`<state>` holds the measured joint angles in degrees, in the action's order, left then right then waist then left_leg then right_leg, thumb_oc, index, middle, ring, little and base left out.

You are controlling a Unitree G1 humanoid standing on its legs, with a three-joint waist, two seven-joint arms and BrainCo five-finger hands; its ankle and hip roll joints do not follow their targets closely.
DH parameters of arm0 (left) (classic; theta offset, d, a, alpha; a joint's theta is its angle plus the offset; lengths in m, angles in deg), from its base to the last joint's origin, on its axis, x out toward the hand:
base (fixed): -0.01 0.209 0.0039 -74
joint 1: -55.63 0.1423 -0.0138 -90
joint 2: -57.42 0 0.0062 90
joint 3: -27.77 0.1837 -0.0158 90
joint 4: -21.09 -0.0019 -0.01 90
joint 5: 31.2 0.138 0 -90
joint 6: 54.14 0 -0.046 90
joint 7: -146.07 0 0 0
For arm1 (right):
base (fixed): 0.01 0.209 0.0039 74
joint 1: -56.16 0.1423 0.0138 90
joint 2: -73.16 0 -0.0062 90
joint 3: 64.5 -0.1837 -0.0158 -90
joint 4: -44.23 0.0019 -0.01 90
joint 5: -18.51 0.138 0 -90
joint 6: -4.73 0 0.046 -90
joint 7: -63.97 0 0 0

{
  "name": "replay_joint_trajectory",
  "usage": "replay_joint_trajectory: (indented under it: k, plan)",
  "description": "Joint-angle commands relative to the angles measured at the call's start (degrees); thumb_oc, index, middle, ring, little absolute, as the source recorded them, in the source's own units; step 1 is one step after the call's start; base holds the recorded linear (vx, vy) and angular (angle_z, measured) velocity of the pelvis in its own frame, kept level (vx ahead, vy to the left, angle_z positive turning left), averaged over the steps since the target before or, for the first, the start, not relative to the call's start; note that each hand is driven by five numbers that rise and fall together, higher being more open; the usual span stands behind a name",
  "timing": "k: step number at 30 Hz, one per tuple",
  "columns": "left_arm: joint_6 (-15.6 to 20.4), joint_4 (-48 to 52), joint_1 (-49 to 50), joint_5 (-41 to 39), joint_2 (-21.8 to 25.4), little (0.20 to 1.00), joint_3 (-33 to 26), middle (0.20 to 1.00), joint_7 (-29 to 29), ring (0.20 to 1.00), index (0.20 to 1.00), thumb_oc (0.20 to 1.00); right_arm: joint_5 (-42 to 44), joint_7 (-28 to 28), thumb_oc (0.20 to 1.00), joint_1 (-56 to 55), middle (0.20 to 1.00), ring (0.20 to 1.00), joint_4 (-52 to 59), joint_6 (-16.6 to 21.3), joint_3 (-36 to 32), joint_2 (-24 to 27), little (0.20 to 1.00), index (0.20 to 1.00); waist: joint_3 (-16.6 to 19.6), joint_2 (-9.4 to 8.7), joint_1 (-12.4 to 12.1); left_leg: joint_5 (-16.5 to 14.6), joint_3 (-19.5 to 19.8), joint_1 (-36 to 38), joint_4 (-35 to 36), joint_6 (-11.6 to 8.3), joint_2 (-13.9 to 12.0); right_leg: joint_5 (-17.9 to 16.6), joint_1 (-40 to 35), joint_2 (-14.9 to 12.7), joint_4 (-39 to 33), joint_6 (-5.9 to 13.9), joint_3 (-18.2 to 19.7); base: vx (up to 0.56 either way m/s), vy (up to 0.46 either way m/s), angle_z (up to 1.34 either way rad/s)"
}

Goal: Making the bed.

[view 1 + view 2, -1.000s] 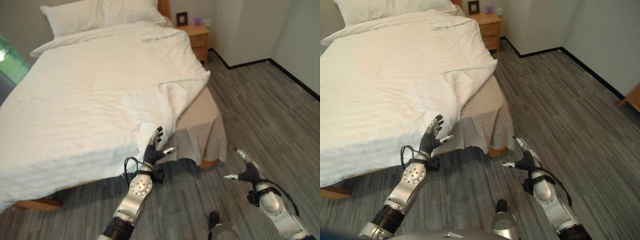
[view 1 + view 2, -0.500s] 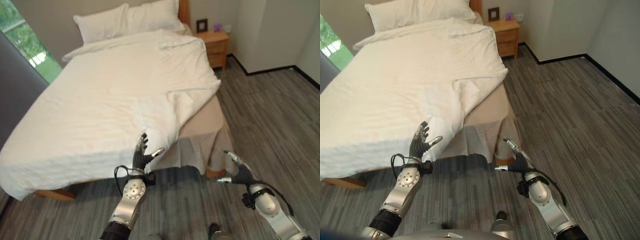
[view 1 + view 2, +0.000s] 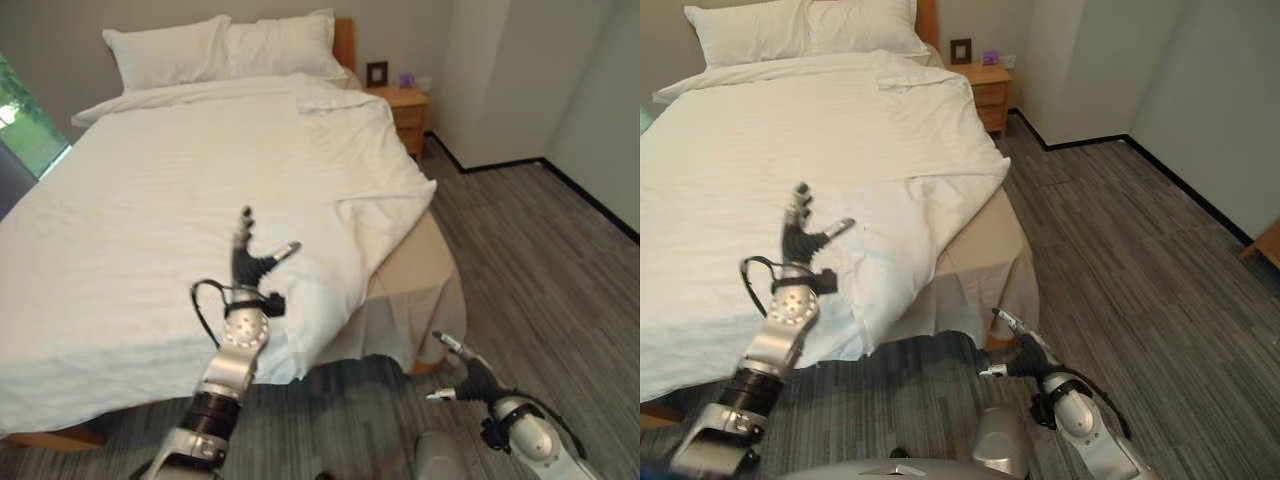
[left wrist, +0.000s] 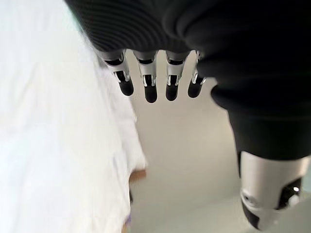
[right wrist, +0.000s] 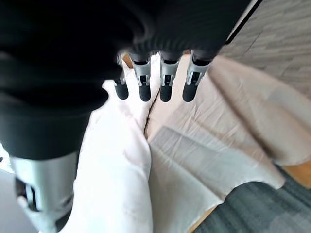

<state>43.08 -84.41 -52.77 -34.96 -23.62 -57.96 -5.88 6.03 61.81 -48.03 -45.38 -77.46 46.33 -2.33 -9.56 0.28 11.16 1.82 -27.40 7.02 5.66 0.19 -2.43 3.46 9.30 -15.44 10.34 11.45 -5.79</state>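
A white duvet (image 3: 180,190) covers the bed, with two white pillows (image 3: 230,45) at the head. Its near right corner is rumpled and pulled back, baring the beige bed skirt (image 3: 425,280). My left hand (image 3: 250,268) is raised over the duvet's near part, open, fingers (image 4: 150,82) straight and holding nothing. Low by the bed's near right corner, my right hand (image 3: 462,378) hangs above the floor, open too; past its fingers (image 5: 165,82) lie the duvet's edge (image 5: 116,170) and the skirt (image 5: 233,126).
A wooden nightstand (image 3: 405,100) with a small dark frame stands at the bed's far right. Grey striped floor (image 3: 540,260) runs along the bed's right side to a pale wall (image 3: 590,90). A window (image 3: 25,130) is at the left.
The camera has shifted. My left hand has moved from the duvet's lower edge to above the bed. My right hand sits lower, still open.
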Motion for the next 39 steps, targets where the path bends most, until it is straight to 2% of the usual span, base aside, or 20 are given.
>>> replay_joint_trajectory:
  k: [1, 2, 3, 4, 5, 7, 11, 12, 14, 16, 21, 24, 31, 38, 39]
  plan:
    - [0.3, -2.36, -5.14, 3.78, 2.41, 1.0, -0.87, 1.0, 2.17, 1.0, 1.0, 1.0, 1.2, 0.21, 1.0, 1.2, 1.0, 1.0, 2.04, 2.35, -2.19, -0.11, 1.0, 1.0, 0.97, 0.98, 0.72, -2.03, 0.0, 5.17, -0.66, -7.01, -5.34, -4.05, -7.17, 1.89, -10.11, 0.74, -0.64, 0.09, -0.08, 0.6]
    - [0.03, -6.18, -5.81, 1.59, 2.3, 1.0, -1.68, 1.0, 2.04, 1.0, 1.0, 1.0, 0.47, 0.93, 1.0, 0.96, 1.0, 1.0, 1.57, 2.01, -1.13, 0.94, 1.0, 1.0, 1.89, 0.54, 0.46, -2.41, -0.68, 6.02, -0.66, -7.26, -4.7, -5.86, -9.07, 1.34, -11.75, 1.54, -1.74, 0.24, -0.138, 0.56]
    - [-1.14, -13.49, -9.56, -1.42, 4.1, 1.0, -2.85, 1.0, 1.74, 1.0, 1.0, 1.0, -0.28, 2.02, 1.0, -0.58, 1.0, 1.0, 2.1, 2.09, -1.58, 2.01, 1.0, 1.0, 3.05, 1.28, 1.47, -1.82, -1.71, 6.6, -0.66, -8.27, -5.39, -7.07, -10.28, 1.91, -14.26, 2.12, -2.15, 0.26, -0.122, 0.52]
    - [-1.92, -18.56, -11.89, -2.45, 6.76, 1.0, -2.77, 1.0, 1.13, 1.0, 1.0, 1.0, 0.82, 3.09, 1.0, -2.14, 1.0, 1.0, 3.22, 2.72, -2.34, 3.08, 1.0, 1.0, 3.59, 1.86, 2.14, -1.53, -2.03, 6.56, -0.66, -8.54, -5.58, -7.29, -10.55, 2.3, -14.61, 2.03, -2.51, 0.17, -0.092, 0.3]
    - [-1.69, -19.01, -12.27, -2.59, 6.87, 1.0, -2.62, 1.0, 1.06, 1.0, 1.0, 1.0, 0.9, 3.19, 1.0, -2.19, 1.0, 1.0, 3.41, 2.66, -2.49, 3.06, 1.0, 1.0, 3.65, 1.83, 2.05, -1.2, -2.06, 6.26, -0.66, -8.57, -5.66, -7.6, -10.28, 2.4, -14.71, 1.85, -2.5, 0.08, -0.048, -0.06]
    - [-3.58, -31.29, -19.53, -1.39, 12.53, 1.0, 0.79, 1.0, -2.48, 1.0, 1.0, 1.0, 4.01, 5.22, 1.0, -6.12, 1.0, 1.0, 3.27, 3.35, -3.46, 4.73, 1.0, 1.0, 4.02, 2.9, 3.12, -1.08, -2.03, 6.01, -0.66, -9.23, -6.26, -7.19, -10.98, 2.96, -15.09, 1.84, -3.61, 0.12, -0.05, -0.25]
    - [-4.31, -34.45, -23.67, 2.35, 15.46, 1.0, 3.34, 1.0, -3.2, 1.0, 1.0, 1.0, 3.7, 6.1, 1.0, -6.05, 1.0, 1.0, 1.63, 3.69, -2.66, 5.42, 1.0, 1.0, 3.04, 3.25, 3.77, -0.5, -1.87, 4.85, -0.66, -9.93, -7.19, -7.11, -10.38, 3.55, -15.34, 1.98, -3.84, 0.04, -0.064, 0.07]
    - [-5.03, -37.05, -26.05, 5.98, 17.74, 1.0, 5.33, 1.0, -3.88, 1.0, 1.0, 1.0, 4.62, 7.24, 1.0, -6.28, 1.0, 1.0, 1.13, 4.12, -2.18, 6.0, 1.0, 1.0, 2.23, 3.47, 4.34, -0.07, -2.55, 4.05, -0.66, -10.25, -7.63, -7.19, -9.36, 3.93, -15.34, 2.12, -3.43, -0.01, -0.032, -0.19]
    - [-5.34, -38.97, -27.22, 7.65, 18.44, 1.0, 6.52, 1.0, -3.81, 1.0, 1.0, 1.0, 4.99, 7.53, 1.0, -6.03, 1.0, 1.0, 0.72, 4.36, -1.71, 6.19, 1.0, 1.0, 1.86, 3.56, 4.45, 0.13, -2.92, 3.57, -0.66, -10.37, -7.82, -7.32, -8.74, 4.07, -15.34, 2.21, -3.18, -0.03, -0.034, -0.19]
    - [-6.93, -42.69, -31.46, 13.61, 20.98, 1.0, 9.97, 1.0, -3.23, 1.0, 1.0, 1.0, 5.75, 8.1, 1.0, -5.63, 1.0, 1.0, 0.15, 5.36, -1.14, 7.11, 1.0, 1.0, 0.36, 3.88, 5.4, 0.85, -3.96, 1.45, -0.66, -10.81, -8.54, -8.03, -5.65, 4.54, -15.34, 2.45, -1.99, -0.09, -0.018, -0.23]
    - [-8.52, -45.22, -34.99, 19.8, 24.49, 1.0, 13.4, 1.0, -2.57, 1.0, 1.0, 1.0, 7.05, 7.96, 1.0, -5.39, 1.0, 1.0, -0.88, 5.96, -0.97, 7.2, 1.0, 1.0, -1.29, 4.41, 5.84, 1.85, -4.65, -2.82, -0.66, -11.19, -9.44, -8.99, -0.28, 5.1, -15.14, 2.57, -0.64, -0.08, -0.009, -0.29]
    - [-8.92, -48.34, -35.72, 21.25, 26.49, 1.0, 14.95, 1.0, -3.78, 1.0, 1.0, 1.0, 7.54, 8.21, 1.0, -5.01, 1.0, 1.0, -1.23, 6.09, -0.85, 7.07, 1.0, 1.0, -1.88, 4.52, 5.98, 2.22, -4.95, -4.54, -0.66, -11.25, -9.57, -9.33, 1.83, 5.24, -15.05, 2.59, 0.17, -0.06, 0.004, -0.14]
    - [-8.6, -54.42, -37.3, 17.44, 29.18, 1.0, 14.43, 1.0, -6.85, 1.0, 1.0, 1.0, 10.45, 8.67, 1.0, -4.16, 1.0, 1.0, -2.03, 5.19, -0.91, 6.59, 1.0, 1.0, -3.9, 5.3, 6.01, 3.12, -4.51, -8.32, -0.66, -11.46, -10.06, -9.96, 6.21, 5.59, -14.75, 2.19, 1.85, -0.04, -0.011, -0.13]
    - [-10.09, -61.57, -32.86, 20.46, 28.76, 1.0, 14.02, 1.0, -10.36, 1.0, 1.0, 1.0, 11.17, 9.43, 1.0, -3.07, 1.0, 1.0, -1.06, 5.03, -0.56, 6.9, 1.0, 1.0, -5.57, 5.28, 6.01, 4.33, -4.66, -12.13, -0.66, -11.88, -11.1, -10.62, 10.48, 6.27, -14.58, 2.05, 2.65, -0.05, -0.01, -0.04]
    - [-9.91, -62.44, -31.82, 20.25, 28.4, 1.0, 13.43, 1.0, -10.9, 1.0, 1.0, 1.0, 11.22, 9.63, 1.0, -3.3, 1.0, 1.0, -0.56, 5.02, -0.66, 7.1, 1.0, 1.0, -5.4, 5.45, 5.8, 2.97, -3.95, -12.07, -0.66, -12.45, -11.16, -9.52, 10.48, 6.33, -14.8, 2.53, 3.22, 0.03, 0.028, -0.05]
